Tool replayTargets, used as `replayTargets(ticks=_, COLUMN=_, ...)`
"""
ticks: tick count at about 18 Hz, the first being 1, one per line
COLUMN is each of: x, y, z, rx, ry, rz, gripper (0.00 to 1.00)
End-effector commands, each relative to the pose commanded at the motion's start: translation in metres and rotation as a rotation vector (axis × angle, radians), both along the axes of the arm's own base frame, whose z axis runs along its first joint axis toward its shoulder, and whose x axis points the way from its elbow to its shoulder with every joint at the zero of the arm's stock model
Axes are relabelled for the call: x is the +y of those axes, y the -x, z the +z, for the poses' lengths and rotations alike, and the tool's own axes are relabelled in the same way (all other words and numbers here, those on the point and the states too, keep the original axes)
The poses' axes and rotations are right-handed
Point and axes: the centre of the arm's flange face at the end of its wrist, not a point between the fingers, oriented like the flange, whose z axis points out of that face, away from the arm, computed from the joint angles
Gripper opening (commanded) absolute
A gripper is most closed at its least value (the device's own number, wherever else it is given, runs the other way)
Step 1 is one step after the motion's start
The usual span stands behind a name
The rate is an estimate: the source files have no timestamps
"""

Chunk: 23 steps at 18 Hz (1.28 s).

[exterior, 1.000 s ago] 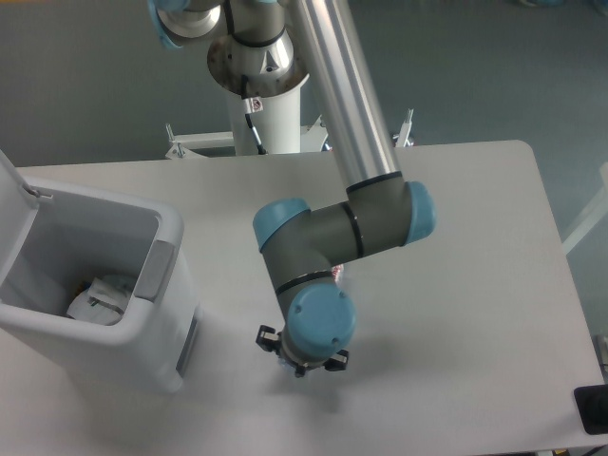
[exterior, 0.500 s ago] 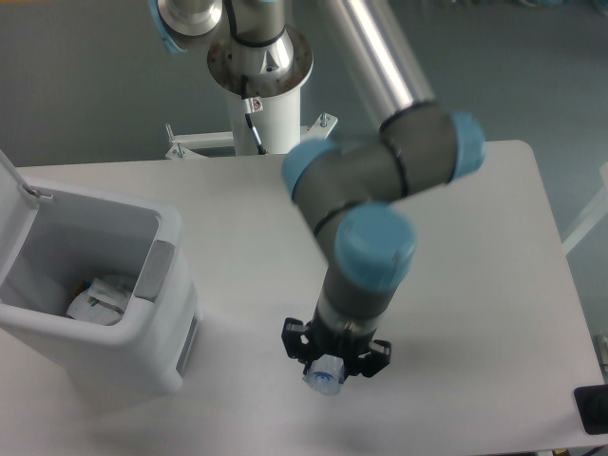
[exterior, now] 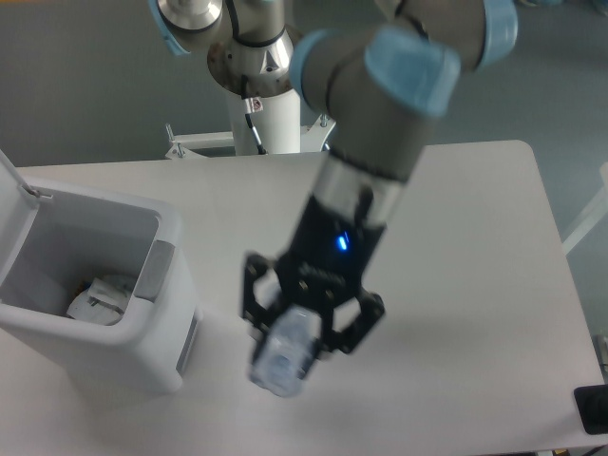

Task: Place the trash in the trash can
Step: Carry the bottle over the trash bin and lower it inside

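A crushed clear plastic bottle [exterior: 283, 358] hangs in the air above the table, with my gripper [exterior: 300, 332] shut on its upper end. The gripper is raised toward the camera, right of the trash can [exterior: 90, 328]. The can is a white boxy bin at the left with its lid [exterior: 13, 185] tipped open. Inside it lies a crumpled white wrapper [exterior: 101, 296]. The bottle's label is blurred and I cannot make it out.
The arm's white base column [exterior: 266, 114] stands behind the table's far edge. A dark object [exterior: 591, 410] sits at the table's front right corner. The white table [exterior: 475, 285] extends to the right of the gripper.
The gripper has lifted the bottle off the table, rising toward the camera and shifting slightly left. The wrapper in the can has not moved.
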Motion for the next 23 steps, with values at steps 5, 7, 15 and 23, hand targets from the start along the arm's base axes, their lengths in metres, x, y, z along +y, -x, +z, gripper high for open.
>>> replayTargets(ticks=5, x=-0.010, y=-0.064, z=0.052, rx=0.003, ry=-0.097, rz=-0.103, gripper=0.30)
replayTargets(ticks=7, x=-0.005, y=-0.084, z=0.050, rx=-0.011, ry=-0.103, rz=-0.144, gripper=0.30)
replayTargets(ticks=15, x=0.034, y=-0.153, z=-0.050, rx=0.009, ry=-0.060, rz=-0.308, gripper=0.38)
replayTargets(ticks=23, x=0.035, y=-0.160, z=-0.063, rx=0.048, ry=-0.059, rz=-0.347, gripper=1.00)
